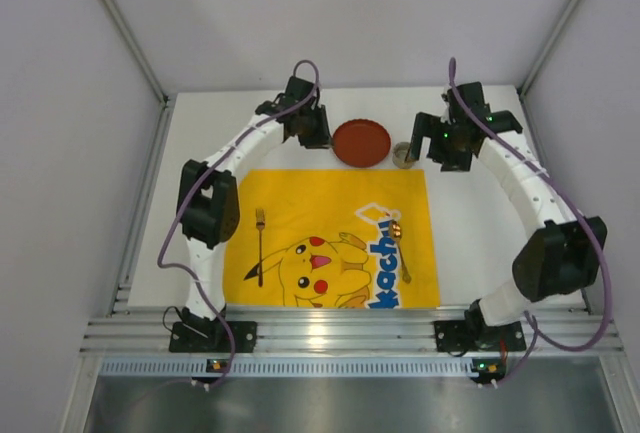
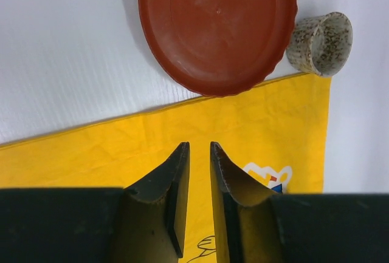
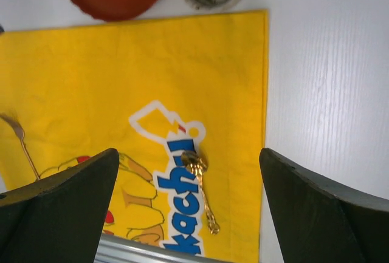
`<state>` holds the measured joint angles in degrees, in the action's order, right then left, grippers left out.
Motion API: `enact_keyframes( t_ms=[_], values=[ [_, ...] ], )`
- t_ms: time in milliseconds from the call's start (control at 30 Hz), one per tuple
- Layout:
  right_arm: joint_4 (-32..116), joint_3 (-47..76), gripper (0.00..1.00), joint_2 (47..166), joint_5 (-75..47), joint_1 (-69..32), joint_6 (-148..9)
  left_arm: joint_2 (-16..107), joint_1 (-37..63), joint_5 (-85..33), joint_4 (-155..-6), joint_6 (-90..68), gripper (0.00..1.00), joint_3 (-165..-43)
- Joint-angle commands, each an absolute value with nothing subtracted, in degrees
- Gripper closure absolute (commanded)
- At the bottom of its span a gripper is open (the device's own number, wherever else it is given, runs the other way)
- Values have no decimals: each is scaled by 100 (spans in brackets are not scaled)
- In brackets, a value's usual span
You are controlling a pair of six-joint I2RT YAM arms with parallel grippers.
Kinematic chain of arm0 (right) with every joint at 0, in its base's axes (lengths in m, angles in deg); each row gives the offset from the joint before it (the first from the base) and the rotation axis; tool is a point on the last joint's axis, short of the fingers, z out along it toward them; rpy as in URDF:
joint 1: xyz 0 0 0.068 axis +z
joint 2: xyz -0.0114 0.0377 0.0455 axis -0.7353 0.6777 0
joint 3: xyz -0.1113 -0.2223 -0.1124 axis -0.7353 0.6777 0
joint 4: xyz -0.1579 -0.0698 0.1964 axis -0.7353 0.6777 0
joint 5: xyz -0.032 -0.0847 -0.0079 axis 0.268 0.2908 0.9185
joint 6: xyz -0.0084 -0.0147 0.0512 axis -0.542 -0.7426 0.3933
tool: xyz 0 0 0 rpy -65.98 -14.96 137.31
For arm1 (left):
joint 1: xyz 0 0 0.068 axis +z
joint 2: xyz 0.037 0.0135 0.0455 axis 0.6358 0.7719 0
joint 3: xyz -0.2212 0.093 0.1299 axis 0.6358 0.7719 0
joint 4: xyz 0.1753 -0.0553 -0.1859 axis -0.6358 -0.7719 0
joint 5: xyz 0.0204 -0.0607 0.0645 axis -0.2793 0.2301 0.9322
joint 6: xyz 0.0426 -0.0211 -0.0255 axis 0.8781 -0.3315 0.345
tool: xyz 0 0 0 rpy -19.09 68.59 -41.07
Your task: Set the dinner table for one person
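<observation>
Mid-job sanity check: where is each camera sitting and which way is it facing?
Top external: above, behind the bases, looking down on the table; both arms show.
Left wrist: looks down past the left gripper, slightly open, at plate, cup, mat edge.
Right wrist: looks down past the right gripper, wide open, at spoon, fork.
Shared: both wrist views show plate, cup, mat.

I have free room over the middle of the yellow cartoon-print cloth mat [image 1: 300,203], between the slim metal fork [image 1: 260,243] lying on its left side and the gold spoon [image 1: 400,248] on its right. At the mat's far edge the round red scalloped plate [image 1: 361,142] and the speckled ceramic cup [image 1: 404,155] stand just beside each other, with only a thin gap between them. The flat white dinner table [image 1: 465,238] right of the mat lies open.
</observation>
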<state>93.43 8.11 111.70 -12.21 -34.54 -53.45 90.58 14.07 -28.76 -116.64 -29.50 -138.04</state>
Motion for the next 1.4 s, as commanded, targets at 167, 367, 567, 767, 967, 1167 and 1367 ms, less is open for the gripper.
enact_keyframes(
  t_ms=[167, 367, 567, 767, 967, 1167, 1367],
  values=[
    [9301, -1378, 0, 13653, -979, -4013, -5545, 7892, 1653, -3175, -11710, -2514, 77, -12584],
    [9573, -2881, 6, 15095, -804, -4013, -5387, 7241, 1882, -3123, -11727, -2356, 77, -12021],
    [9776, -3349, 17, 15668, -277, -3960, -5396, 7082, 2067, -3035, -11877, -2128, 80, -11924],
    [9811, -3138, 34, 15826, 163, -3723, -5457, 6933, 2330, -2947, -11991, -1943, 82, -11827],
    [9644, -2839, 40, 15835, 146, -3591, -5352, 6897, 2498, -3061, -11947, -1925, 84, -11660],
    [9627, -2830, 60, 15993, 251, -3582, -5465, 7011, 2506, -3140, -11894, -1978, 85, -11748],
    [9574, -2909, 89, 16134, 313, -3582, -5510, 6976, 2506, -3131, -11895, -2013, 86, -11696]
  ],
)
